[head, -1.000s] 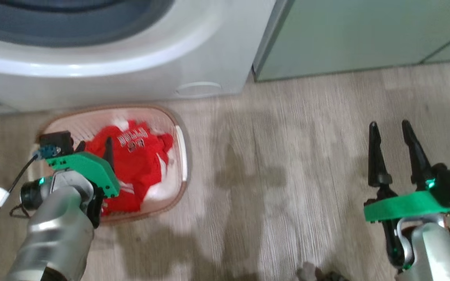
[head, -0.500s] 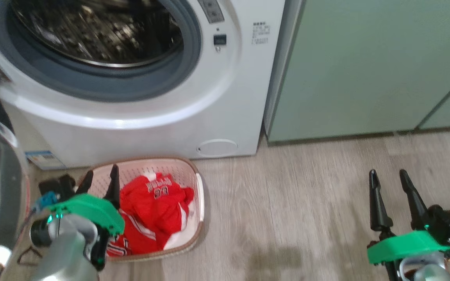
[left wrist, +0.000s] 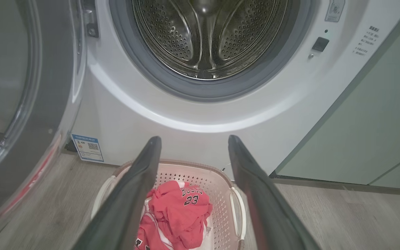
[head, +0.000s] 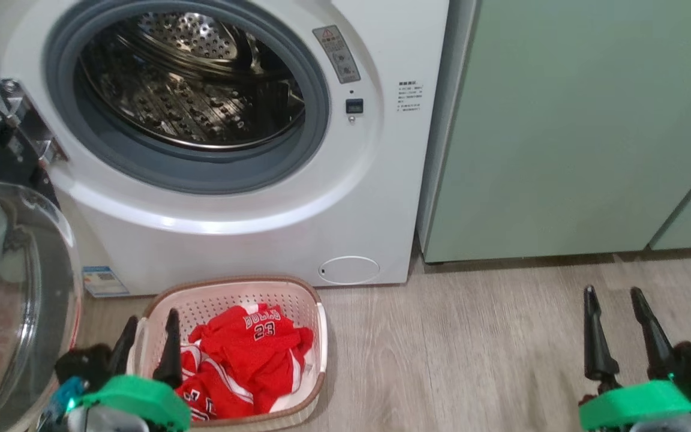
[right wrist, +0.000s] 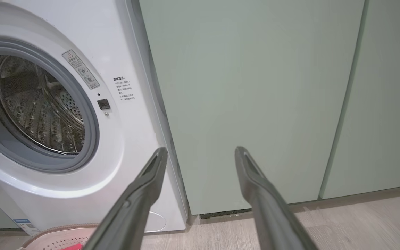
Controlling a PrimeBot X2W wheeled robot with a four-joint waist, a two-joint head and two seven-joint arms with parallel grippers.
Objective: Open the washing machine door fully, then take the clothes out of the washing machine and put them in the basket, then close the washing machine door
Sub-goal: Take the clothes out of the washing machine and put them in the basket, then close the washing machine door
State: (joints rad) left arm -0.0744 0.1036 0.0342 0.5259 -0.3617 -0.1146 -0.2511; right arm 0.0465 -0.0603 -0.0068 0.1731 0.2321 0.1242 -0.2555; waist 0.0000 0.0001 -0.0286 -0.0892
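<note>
Glass and glossy black rim of the washing machine door (head: 18,270) take up the far left of the head view. The door is swung wide on its hinge (head: 24,120) at the left side of the opening, with the bulging window facing outward. Just to its right the left gripper (head: 149,343) sits low over the near left corner of the basket (head: 234,282), its fingers (head: 171,342) spread apart, holding nothing and pointing up toward the machine.

The coming move seems to turn on this: the door lies to the left of those fingers and close by, its free edge toward the robot. The left arm is far the nearer one to sweep it rightward onto the opening.

The basket stands on the floor (head: 459,348) just in front of the washing machine (head: 249,234). The clothes (head: 249,351) lie heaped inside it, the number 23 facing up. Above, the steel drum (head: 195,90) shows bare perforated metal, and no red is visible in it from either the head or the left wrist view. The emptying looks done, with only the closing left.

Right of the machine stand the pale green cabinets (head: 561,132). At the far right the right gripper (head: 612,297) hangs over bare floor, well apart from the door and basket, its fingers parted and empty.
</note>
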